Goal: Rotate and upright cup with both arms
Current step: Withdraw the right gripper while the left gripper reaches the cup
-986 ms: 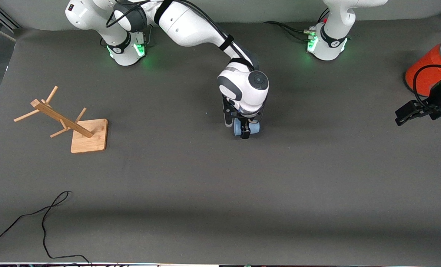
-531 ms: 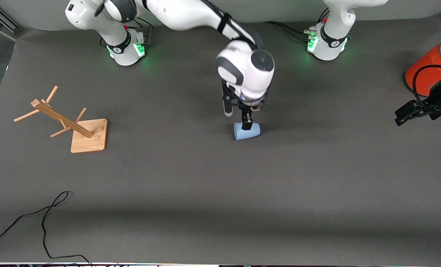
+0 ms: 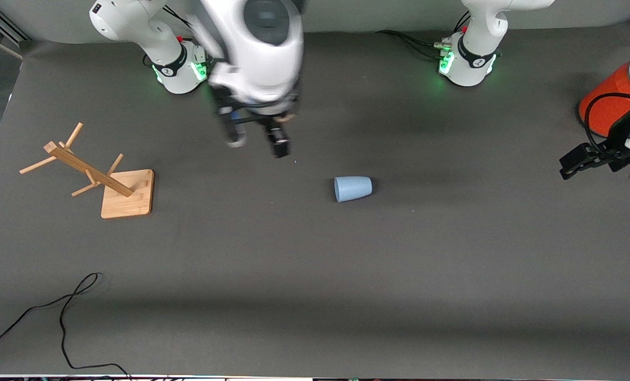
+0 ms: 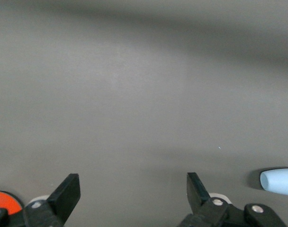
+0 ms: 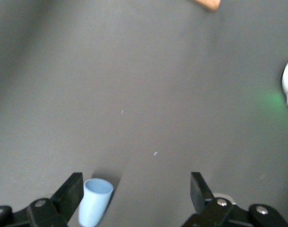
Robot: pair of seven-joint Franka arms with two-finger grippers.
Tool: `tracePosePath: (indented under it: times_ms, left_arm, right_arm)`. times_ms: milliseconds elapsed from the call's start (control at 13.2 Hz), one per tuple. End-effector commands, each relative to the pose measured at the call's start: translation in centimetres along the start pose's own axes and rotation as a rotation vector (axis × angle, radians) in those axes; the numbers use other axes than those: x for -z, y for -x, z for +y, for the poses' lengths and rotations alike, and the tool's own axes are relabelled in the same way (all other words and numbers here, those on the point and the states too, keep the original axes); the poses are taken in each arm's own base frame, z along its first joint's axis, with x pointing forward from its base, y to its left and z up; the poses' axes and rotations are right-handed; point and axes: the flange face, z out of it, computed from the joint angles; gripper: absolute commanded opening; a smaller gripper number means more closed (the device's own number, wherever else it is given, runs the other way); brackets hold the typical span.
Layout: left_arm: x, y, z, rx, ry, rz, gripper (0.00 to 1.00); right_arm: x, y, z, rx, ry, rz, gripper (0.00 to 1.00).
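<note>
small light-blue matte tapered cup [image 3: 352, 188] with no handle, lying on its side on the dark grey table, wide rim toward the right arm's end, narrower base toward the left arm's, untouched

The small light-blue matte tapered cup [image 3: 352, 188] is laid on its side mid-table. The wooden peg rack on a square base [image 3: 99, 177] is set toward the right arm's end, the orange cylinder with grey top [image 3: 611, 100] toward the left arm's end.
</note>
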Motion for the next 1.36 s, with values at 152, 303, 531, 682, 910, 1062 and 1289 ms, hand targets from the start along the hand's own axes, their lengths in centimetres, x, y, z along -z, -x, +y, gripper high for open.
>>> tracePosePath:
  times_ms: [152,303,531,682,910,1062,1289]
  left_arm:
    - [-0.8,0.4,11.3,0.065,-0.001,0.011,1.0]
    - [-1.0,0.3,18.2,0.083,-0.037,0.057,1.0]
    - [-3.3,1.5,29.1,0.073,-0.056,0.084,1.0]
    - [-6.4,2.5,34.8,0.051,-0.058,0.082,1.0]
    - [-10.0,4.2,42.3,-0.03,-0.051,0.098,1.0]
    - [-12.0,6.4,45.3,-0.082,-0.058,0.093,1.0]
    - [-16.5,11.1,47.8,-0.194,-0.206,0.084,1.0]
  right_arm:
    - [2.2,-18.0,5.6,0.322,-0.008,-0.085,1.0]
    - [2.0,-24.2,7.5,0.428,-0.025,-0.088,1.0]
    - [0.6,-32.7,11.6,0.507,-0.117,-0.103,1.0]
    - [-1.1,-35.2,13.8,0.582,-0.173,-0.099,1.0]
    - [-1.7,-37.2,15.0,0.695,-0.202,-0.074,1.0]
    - [-2.1,-39.0,15.3,0.846,-0.233,-0.026,1.0]
    - [-2.2,-40.5,15.0,1.015,-0.265,0.044,1.0]
